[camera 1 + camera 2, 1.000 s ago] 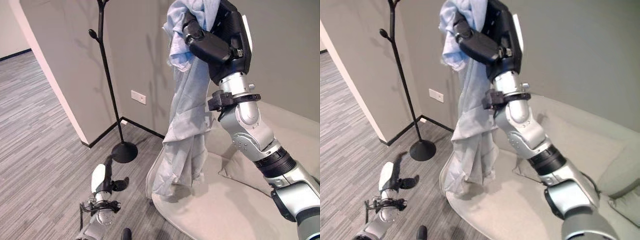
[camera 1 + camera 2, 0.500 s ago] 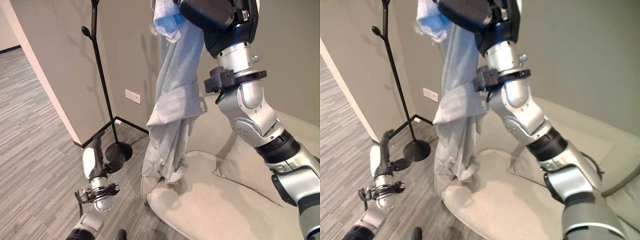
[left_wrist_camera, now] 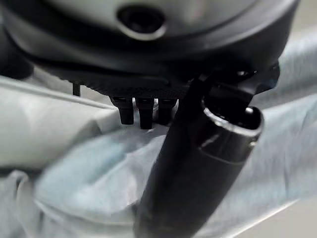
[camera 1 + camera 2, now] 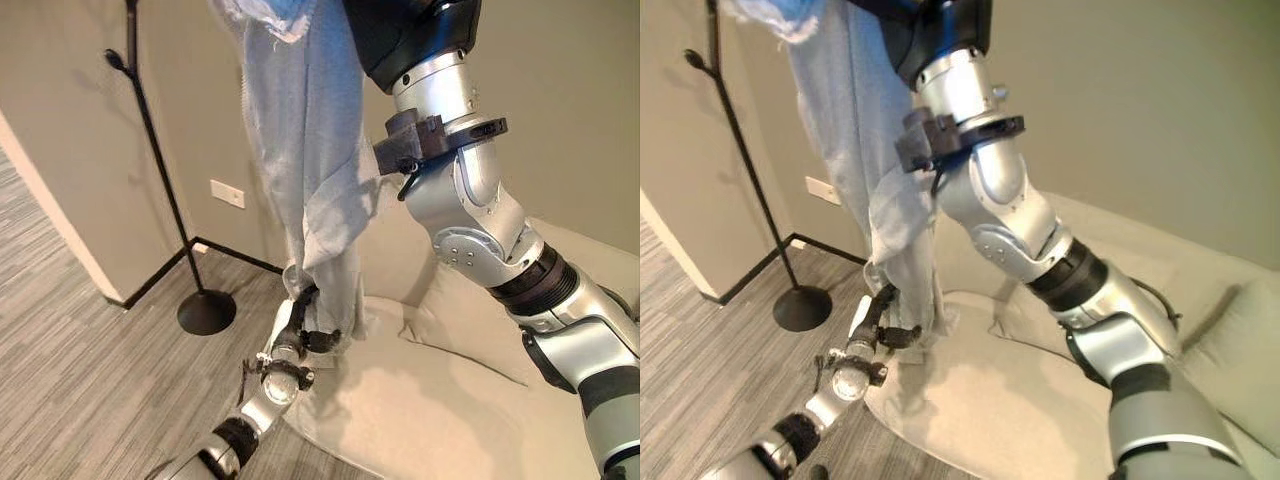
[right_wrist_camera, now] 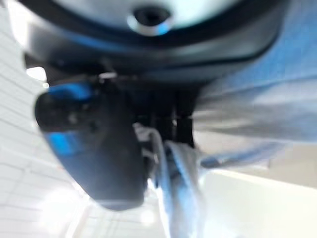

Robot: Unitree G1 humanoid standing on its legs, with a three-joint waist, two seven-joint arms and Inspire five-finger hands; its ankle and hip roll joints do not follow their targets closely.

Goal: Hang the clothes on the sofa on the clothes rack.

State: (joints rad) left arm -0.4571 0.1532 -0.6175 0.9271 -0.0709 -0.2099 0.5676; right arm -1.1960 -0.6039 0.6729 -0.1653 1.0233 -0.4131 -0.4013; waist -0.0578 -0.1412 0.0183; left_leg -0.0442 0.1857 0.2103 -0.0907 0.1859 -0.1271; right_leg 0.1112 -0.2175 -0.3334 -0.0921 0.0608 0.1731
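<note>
Here, the black clothes rack (image 4: pixel 165 195) stands on the floor by the wall. Beside it, the left hand (image 4: pixel 300 325) reaches for the bottom of the light blue shirt (image 4: pixel 315 170). The shirt hangs high above the sofa (image 4: pixel 440 400). The right hand (image 5: pixel 94 144) grips its top, fingers curled round the cloth.

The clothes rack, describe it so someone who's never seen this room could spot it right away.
Look to the grey wall's corner, left of the beige sofa. The clothes rack stands there on the floor: a thin black pole with short knobbed branches and a round black base, nothing hanging on it.
</note>
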